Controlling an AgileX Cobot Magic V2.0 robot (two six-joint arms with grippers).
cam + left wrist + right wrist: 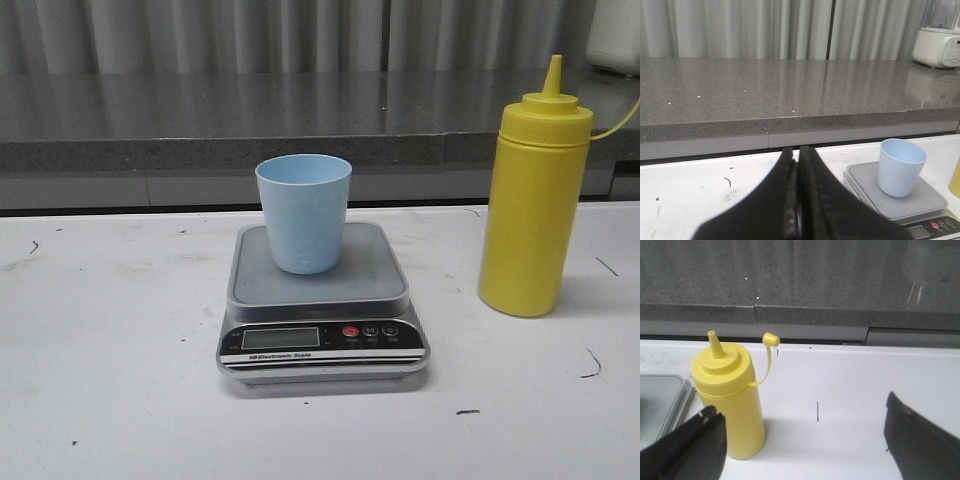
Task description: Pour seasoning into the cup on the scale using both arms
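The pale blue cup [303, 212] stands upright on the platform of the silver scale [320, 300] at the table's middle. The yellow seasoning bottle [533, 200] stands upright to the right of the scale, its nozzle uncapped. No gripper shows in the front view. In the left wrist view my left gripper [798, 155] is shut and empty, above the table, with the cup [901, 166] and scale [900, 197] off to one side. In the right wrist view my right gripper [802, 412] is wide open, and the bottle [730, 395] stands just beyond one finger [697, 440].
A dark grey stone counter [250, 115] runs along the back behind the white table [110, 330], with grey curtains behind it. A white appliance [940, 40] stands on the counter at the far right. The bottle's tethered cap [771, 339] hangs out to its side.
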